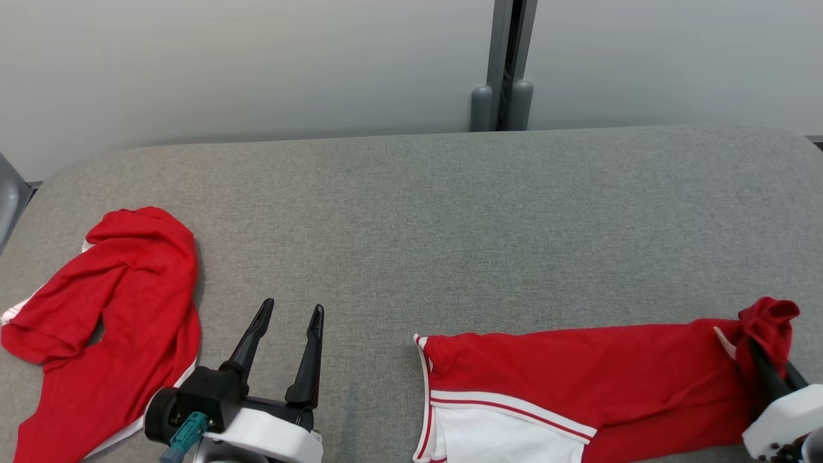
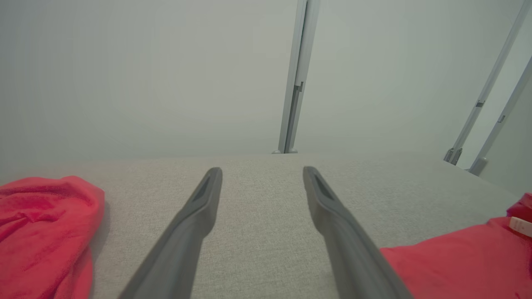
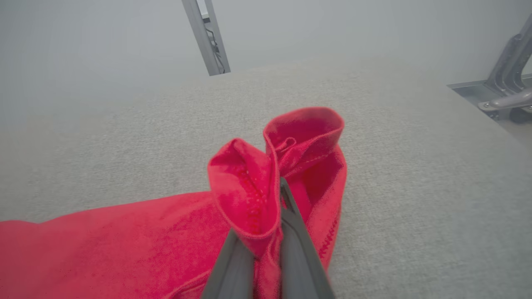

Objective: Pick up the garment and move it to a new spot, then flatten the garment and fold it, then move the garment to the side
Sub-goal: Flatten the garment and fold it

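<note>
Lying along the near-right edge of the tabletop (image 1: 450,212): red garment (image 1: 578,366), bunched end clamped in right gripper (image 3: 278,195); left gripper (image 1: 292,307) spread, near crumpled red cloth (image 1: 122,302) at near-left corner.

Grey fabric tabletop (image 1: 450,212), far corners rounded. By left edge, toward near corner, lay crumpled red garment (image 1: 116,308). Along near edge, right half, lay red-and-white garment (image 1: 578,373), stretched out, right end bunched upward.

A grey fabric table (image 1: 450,212) runs to a pale wall (image 1: 257,64) with a grey post (image 1: 500,58)
</note>
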Robot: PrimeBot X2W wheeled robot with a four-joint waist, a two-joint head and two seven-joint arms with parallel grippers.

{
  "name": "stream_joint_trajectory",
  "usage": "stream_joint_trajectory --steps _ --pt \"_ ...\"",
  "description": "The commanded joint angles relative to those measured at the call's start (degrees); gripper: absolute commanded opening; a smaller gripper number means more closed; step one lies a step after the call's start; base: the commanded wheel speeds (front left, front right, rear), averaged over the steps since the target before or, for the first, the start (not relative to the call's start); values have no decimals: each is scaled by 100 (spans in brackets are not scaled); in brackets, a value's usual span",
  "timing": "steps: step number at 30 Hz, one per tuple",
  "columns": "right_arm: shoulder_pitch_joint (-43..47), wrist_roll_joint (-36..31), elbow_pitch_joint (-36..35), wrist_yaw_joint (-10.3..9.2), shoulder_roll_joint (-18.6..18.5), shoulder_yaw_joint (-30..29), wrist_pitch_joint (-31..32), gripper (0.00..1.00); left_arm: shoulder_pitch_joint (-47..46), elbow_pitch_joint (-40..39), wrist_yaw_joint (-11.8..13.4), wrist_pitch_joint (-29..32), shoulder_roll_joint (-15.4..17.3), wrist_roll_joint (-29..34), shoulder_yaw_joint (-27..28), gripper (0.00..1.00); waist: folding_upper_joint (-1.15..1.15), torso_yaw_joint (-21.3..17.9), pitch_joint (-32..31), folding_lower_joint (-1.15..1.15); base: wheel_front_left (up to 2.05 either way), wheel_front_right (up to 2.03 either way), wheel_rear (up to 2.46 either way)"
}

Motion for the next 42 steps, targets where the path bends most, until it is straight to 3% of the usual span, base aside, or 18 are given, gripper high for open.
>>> stream_joint_trajectory --steps 1,11,23,28,42 --pt "39 149 -104 -1 2 167 -5 0 18 1 36 -5 22 -14 38 100 0 -36 -59 0 0 0 0" --pt "-136 1164 -1362 -1 40 1719 137 0 85 11 27 -4 22 7 166 100 0 -169 -192 0 0 0 0" --pt "-286 2162 -2404 -1 561 2768 347 0 79 54 50 -4 22 -95 115 100 0 -50 -235 0 0 0 0" --pt "-442 2182 -2144 -1 785 3267 376 0 54 61 58 -4 23 -147 77 100 0 107 -240 0 0 0 0" --pt "-841 2379 -1021 -1 1205 3969 223 0 -31 99 61 -4 22 -224 6 100 0 503 -12 0 0 0 0"
